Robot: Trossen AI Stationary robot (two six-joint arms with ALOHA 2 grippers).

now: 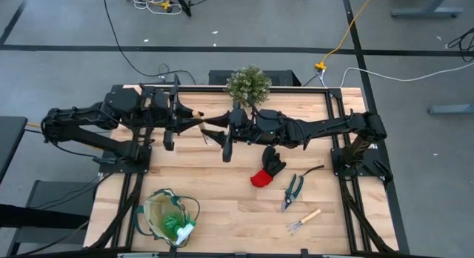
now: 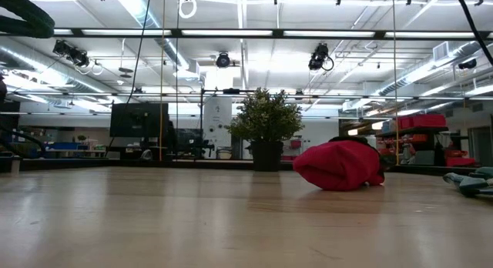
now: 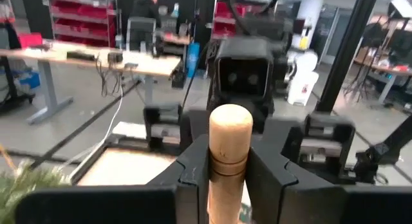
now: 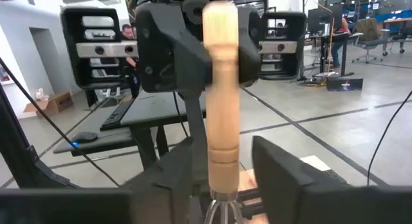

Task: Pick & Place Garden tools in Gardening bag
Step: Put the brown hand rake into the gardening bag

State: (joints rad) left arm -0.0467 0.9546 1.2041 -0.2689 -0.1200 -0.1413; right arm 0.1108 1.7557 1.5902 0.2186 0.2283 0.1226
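A wooden-handled mini rake (image 1: 200,117) hangs in the air over the table's far middle, between my two grippers, which face each other. My left gripper (image 1: 189,117) is shut on its handle (image 3: 229,147). My right gripper (image 1: 221,126) is open, with its fingers on either side of the same handle (image 4: 221,121), near the metal neck (image 4: 222,211). The tan bag (image 1: 170,217) stands at the near left with the green spray bottle (image 1: 176,227) inside. The black-and-red glove (image 1: 268,167), the shears (image 1: 294,190) and a second rake (image 1: 304,221) lie on the table. My left gripper pinches the rake's wooden handle (image 3: 226,179) between its two fingers (image 3: 193,176), coming level from the table's left. The rake is lifted clear of the table. My right gripper has one finger (image 4: 280,172) plainly apart from the handle. Whether the other finger touches it, I cannot tell.
The bushy potted plant (image 1: 248,84) stands at the far edge, just behind my right gripper. It also shows in the low view (image 2: 266,129), next to the glove (image 2: 339,164). Bare wood lies between the bag and the glove.
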